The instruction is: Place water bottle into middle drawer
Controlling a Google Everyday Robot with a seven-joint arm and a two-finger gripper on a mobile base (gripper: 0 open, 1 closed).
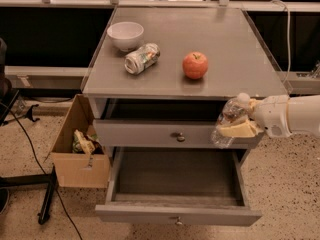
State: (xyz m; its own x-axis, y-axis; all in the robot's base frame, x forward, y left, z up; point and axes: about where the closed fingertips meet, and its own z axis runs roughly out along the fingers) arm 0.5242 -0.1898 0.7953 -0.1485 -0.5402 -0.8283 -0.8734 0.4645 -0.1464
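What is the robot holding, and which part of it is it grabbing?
The claw, at the right front corner of the cabinet, holds the water bottle around its clear body; the white cap sticks out free.

Grey cabinet top point(235, 49): white bowl point(125, 35), seemingly crushed can point(142, 58), apple point(195, 65); tool point(232, 121) below its front corner.

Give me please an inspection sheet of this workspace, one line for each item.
Surface: cabinet top holds a bowl, a crushed can, an apple.
Job's things: water bottle tilted, off the front right corner; middle drawer pulled open, nothing seen inside.
Clutter: cardboard box with scraps, on the floor at left.
Claw: shut on the water bottle, above the open drawer's right side.
Cables: black cable on the floor at left; white cable at back right.
Surroundings: speckled floor.
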